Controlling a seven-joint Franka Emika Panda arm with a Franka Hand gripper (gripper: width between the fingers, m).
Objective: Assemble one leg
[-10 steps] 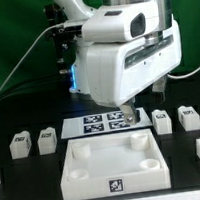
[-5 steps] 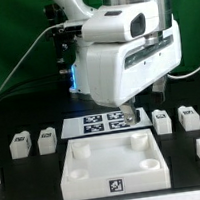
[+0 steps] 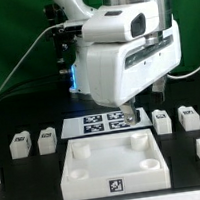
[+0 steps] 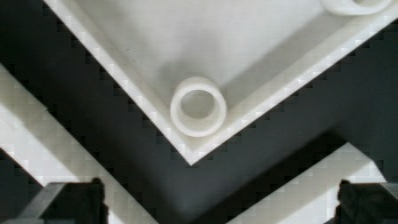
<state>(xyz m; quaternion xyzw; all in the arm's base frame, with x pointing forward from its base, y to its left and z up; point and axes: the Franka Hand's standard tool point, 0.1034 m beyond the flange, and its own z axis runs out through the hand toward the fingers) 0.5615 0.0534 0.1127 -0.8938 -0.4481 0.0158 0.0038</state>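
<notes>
— Judging by the big white arm [image 3: 118, 56] over the black table [image 3: 29, 197], how far along is this?
— Barely begun, I'd say. The square top piece [image 3: 110, 162] lies in front, and every round socket I can see in it is bare. Picking up, carrying and seating a leg all seem left to do.
— The marker board [image 3: 99, 123]?
— Flat behind that piece, partly hidden by the arm.
— Where's the leg?
— The nearest leg [image 3: 161, 121] lies on the table just beside the gripper [image 3: 138, 111], on the exterior view's right, apart from it. A second leg [image 3: 188, 117] is next to it. A third leg [image 3: 47, 140] and a fourth leg [image 3: 20, 146] sit well off on the exterior view's left.
— The pincer?
— Spread wide, with nothing between the fingers [image 4: 71, 200]. The wrist view shows one corner socket [image 4: 196, 108] beneath.
— Anything in the way?
— Possibly the top piece's raised rim, close by.
</notes>
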